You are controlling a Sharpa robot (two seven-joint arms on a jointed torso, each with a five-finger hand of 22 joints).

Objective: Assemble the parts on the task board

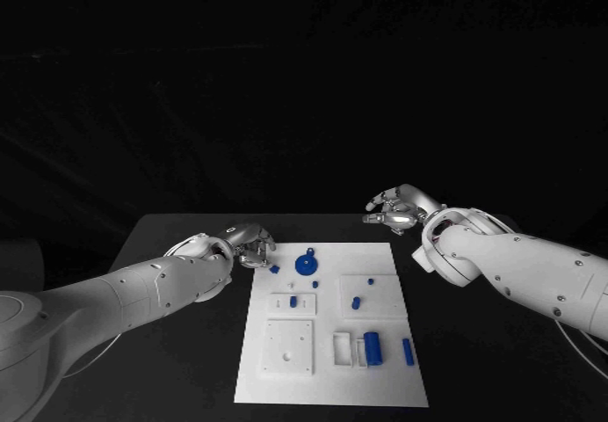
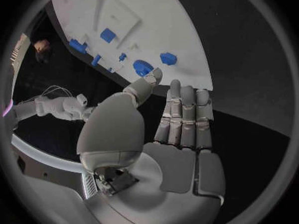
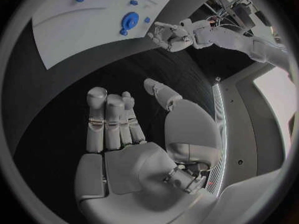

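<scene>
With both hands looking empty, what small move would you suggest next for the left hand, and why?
Probably ease the left hand down onto the small blue part at the task board's near-left far corner. The hand is open beside that corner, holding nothing, with the blue gear just beyond; the right hand is off the board.

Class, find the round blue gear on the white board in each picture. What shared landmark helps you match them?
Head view: blue gear at the board's far end, beside the left hand.
Left wrist view: gear just past the fingertips.
Right wrist view: gear near the same hand.
Landmark: white board.
</scene>
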